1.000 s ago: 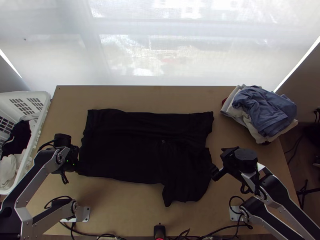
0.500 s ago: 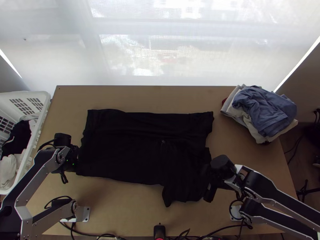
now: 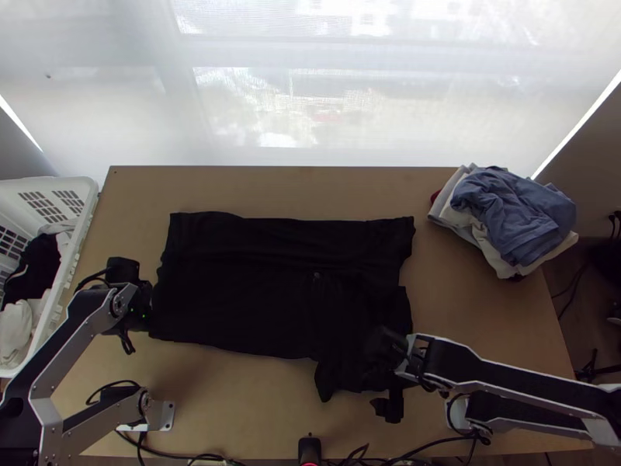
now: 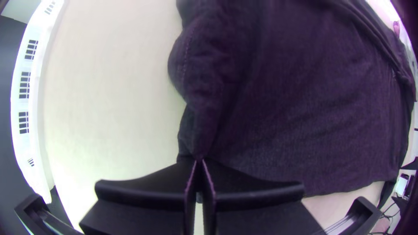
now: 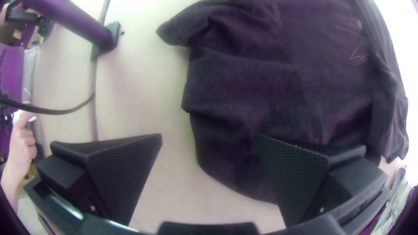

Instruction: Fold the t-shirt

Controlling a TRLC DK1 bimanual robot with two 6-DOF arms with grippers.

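A black t-shirt [image 3: 233, 287] lies across the middle of the table, mostly flat, its lower right part folded over and rumpled. At the shirt's left edge is my left gripper [image 3: 147, 311]. In the left wrist view my left gripper [image 4: 199, 167] is shut, with a gathered edge of the shirt [image 4: 270, 109] between its fingertips. Over the shirt's lower right edge is my right gripper [image 3: 388, 392]. In the right wrist view my right gripper [image 5: 209, 143] stands wide open, one finger over the shirt [image 5: 244, 91] and the other over bare table.
A white laundry basket [image 3: 78, 241] with clothes stands at the left edge. A pile of folded clothes [image 3: 512, 217], blue on top, lies at the back right. In the right wrist view a person's hand [image 5: 24, 139] shows beyond the table's edge.
My right gripper has moved left and toward the near edge, from beside the shirt to over its lower right part. The left arm has barely moved, and the shirt lies much as before.
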